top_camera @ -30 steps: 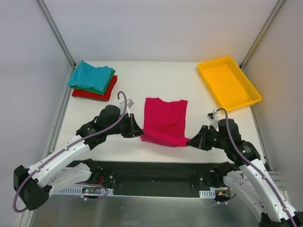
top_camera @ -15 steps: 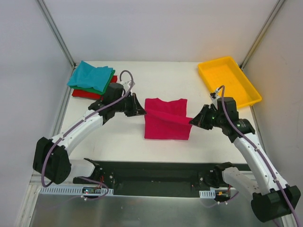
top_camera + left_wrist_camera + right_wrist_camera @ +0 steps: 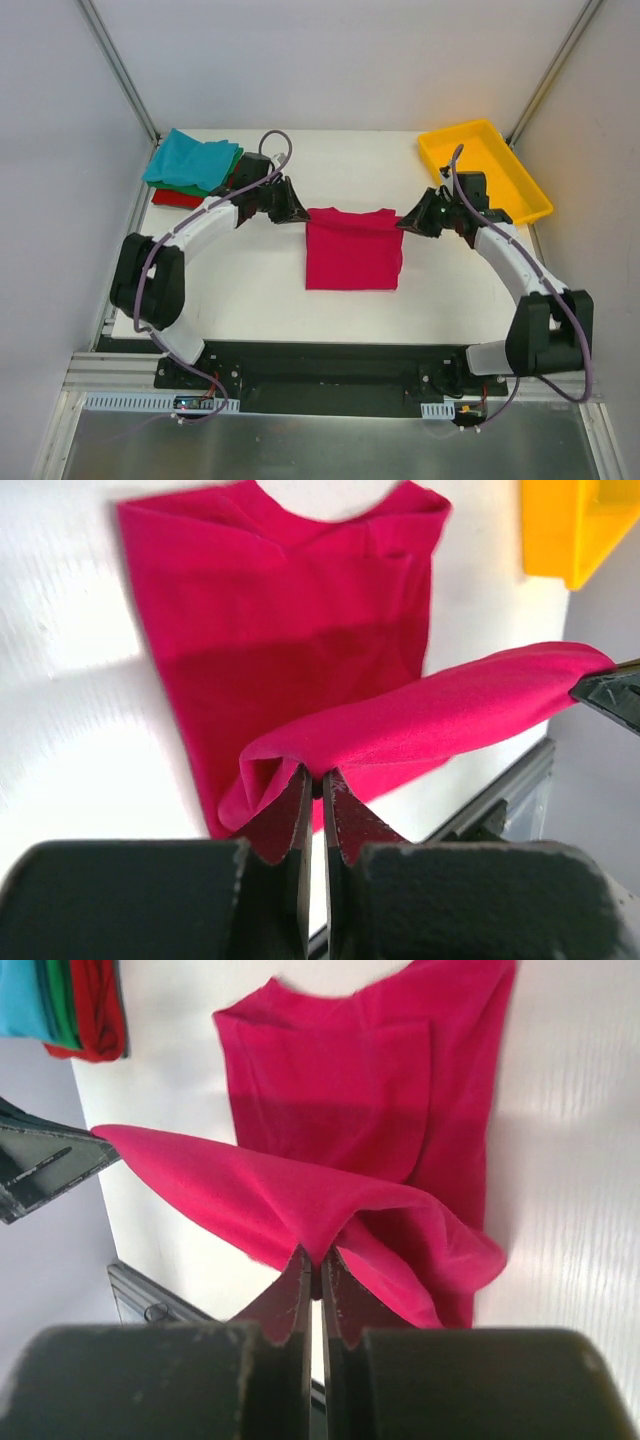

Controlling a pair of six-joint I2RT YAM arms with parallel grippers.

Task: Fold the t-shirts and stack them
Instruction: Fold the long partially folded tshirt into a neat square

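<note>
The magenta-pink t-shirt (image 3: 351, 250) lies in the middle of the table, its near hem lifted and stretched over its far part. My left gripper (image 3: 300, 213) is shut on the hem's left corner; in the left wrist view the cloth (image 3: 420, 720) bunches at my gripper (image 3: 314, 776). My right gripper (image 3: 406, 222) is shut on the right corner, seen in the right wrist view (image 3: 316, 1256) under the raised fold (image 3: 300, 1200). A folded stack with the teal tee (image 3: 190, 160) on top of green (image 3: 226, 178) and red (image 3: 190, 198) ones sits at the far left.
A yellow plastic tray (image 3: 480, 175) stands at the far right corner; its corner shows in the left wrist view (image 3: 575, 525). Metal frame posts rise at both far corners. The black base plate runs along the near table edge.
Both grippers have carried the shirt's near hem from the front edge toward the far side, folding the lower half over the upper half.
</note>
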